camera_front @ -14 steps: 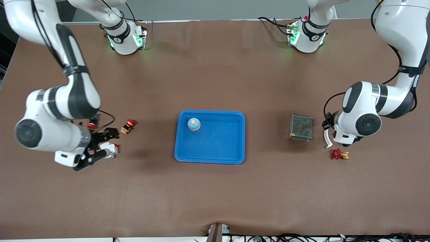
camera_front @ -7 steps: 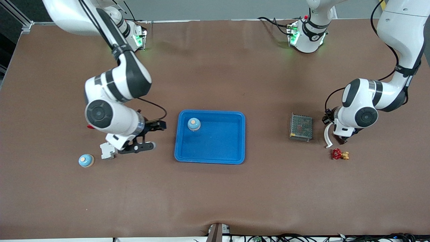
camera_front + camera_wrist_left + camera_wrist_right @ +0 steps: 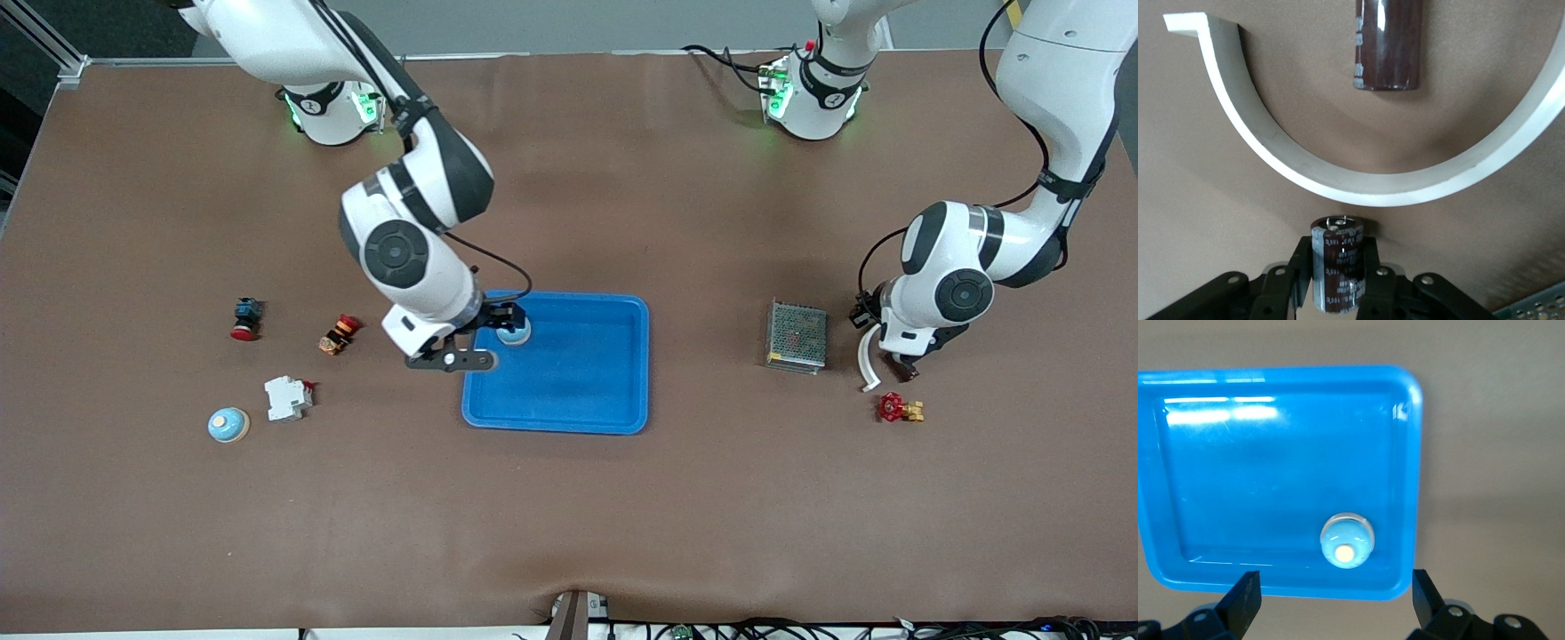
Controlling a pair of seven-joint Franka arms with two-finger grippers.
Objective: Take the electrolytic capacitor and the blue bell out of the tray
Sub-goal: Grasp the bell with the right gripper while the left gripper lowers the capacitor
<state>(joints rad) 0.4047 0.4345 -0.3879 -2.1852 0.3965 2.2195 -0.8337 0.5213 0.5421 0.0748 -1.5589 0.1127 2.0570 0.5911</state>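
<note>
A light-blue bell (image 3: 514,330) with a pale button sits in the blue tray (image 3: 578,400), in the corner toward the right arm's base. My right gripper (image 3: 478,339) is open and empty over that tray edge; in the right wrist view the bell (image 3: 1347,541) lies just ahead of the open right gripper (image 3: 1335,595). A second bell (image 3: 228,425) rests on the table toward the right arm's end. My left gripper (image 3: 1337,280) is shut on a dark brown capacitor (image 3: 1337,270), low over the table by a white curved piece (image 3: 1358,183). Another capacitor (image 3: 1388,43) lies inside that curve.
A metal mesh box (image 3: 797,336) stands beside the left gripper (image 3: 892,361), with the white curved piece (image 3: 865,363) and a red valve (image 3: 898,408) close by. A white breaker (image 3: 287,397) and two small red-capped switches (image 3: 339,333) (image 3: 244,317) lie toward the right arm's end.
My right arm has swung from over the white breaker across to the tray's edge by the bell, its gripper open and empty. My left arm has shifted only slightly.
</note>
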